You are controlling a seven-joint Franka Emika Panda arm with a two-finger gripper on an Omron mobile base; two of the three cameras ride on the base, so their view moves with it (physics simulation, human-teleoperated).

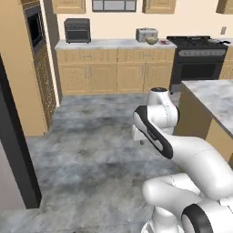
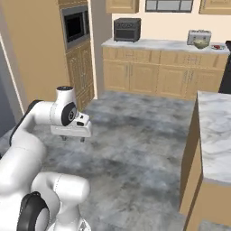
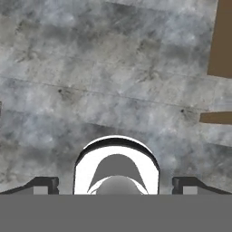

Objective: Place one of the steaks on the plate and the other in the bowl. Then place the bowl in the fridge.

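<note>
My pincer (image 2: pixel 72 137) hangs wide open and empty above the grey floor (image 2: pixel 135 135), the bowl (image 2: pixel 200 43) far off on the back surface (image 2: pixel 158 44)

Bowl (image 1: pixel 151 40) on the far counter (image 1: pixel 113 44) is too small to read; contents can't be told. A red speck (image 2: pixel 218 46) near that counter's right end: unidentifiable. Fridge (image 1: pixel 13 154) cut by the left edge, just a dark side panel. Island counter (image 2: pixel 216 135) cut at the right edge. Gripper (image 3: pixel 116 186) fingertips clipped at the hand view's bottom.
</note>
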